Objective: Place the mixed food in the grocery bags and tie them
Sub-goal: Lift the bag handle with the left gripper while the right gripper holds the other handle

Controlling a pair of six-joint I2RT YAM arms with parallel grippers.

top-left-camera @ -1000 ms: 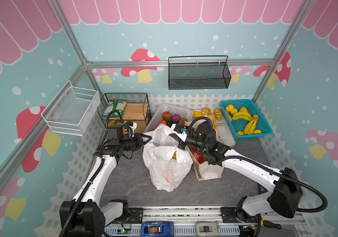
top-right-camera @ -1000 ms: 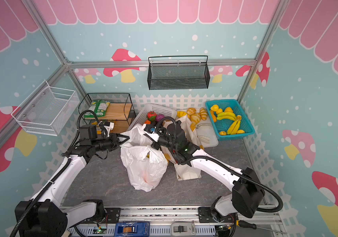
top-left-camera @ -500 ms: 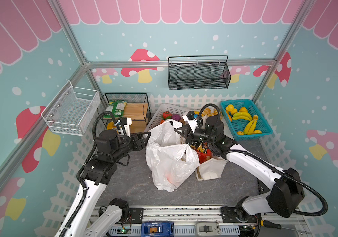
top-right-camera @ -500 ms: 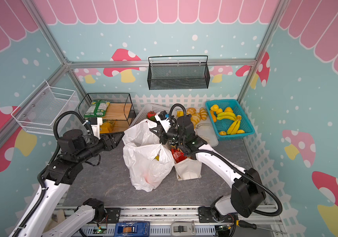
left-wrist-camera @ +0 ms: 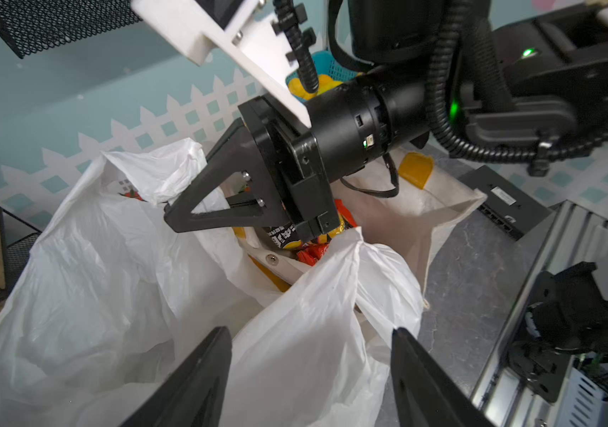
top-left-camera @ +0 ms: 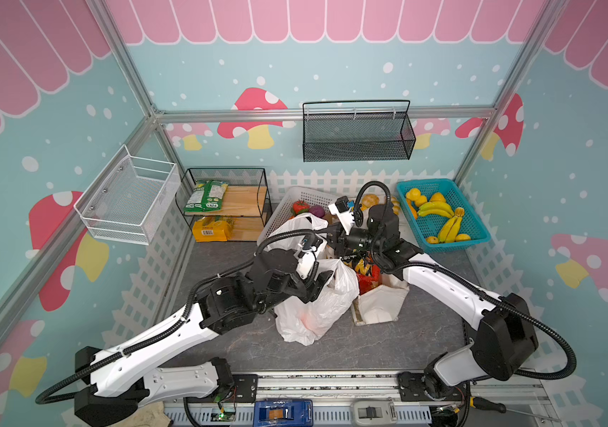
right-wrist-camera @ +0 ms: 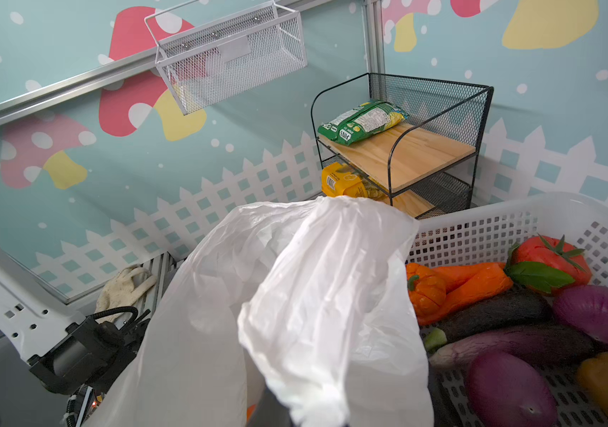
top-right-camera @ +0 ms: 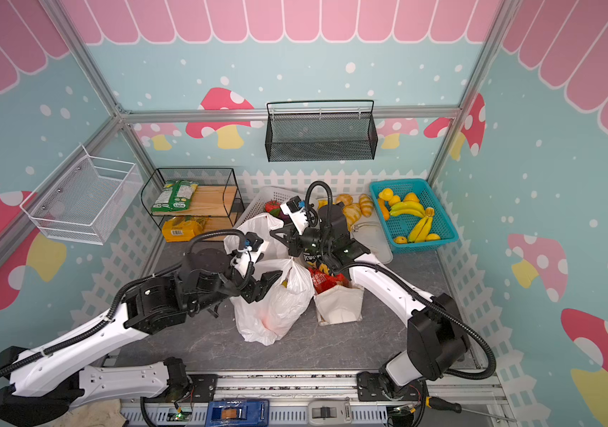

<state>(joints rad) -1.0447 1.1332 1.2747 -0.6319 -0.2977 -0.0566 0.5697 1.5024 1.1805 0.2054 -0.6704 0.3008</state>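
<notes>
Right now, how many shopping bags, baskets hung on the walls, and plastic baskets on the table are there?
Grocery bags: 2, the white plastic bag and the cream tote
Wall-hung baskets: 2, the white wire basket and the black mesh basket
Plastic baskets on the table: 2, the white plastic basket and the teal basket
Total: 6

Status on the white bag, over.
Left gripper open at white bag. Right gripper shut on its handle. Bag untied; tote with red packet alongside, nothing blocking.
</notes>
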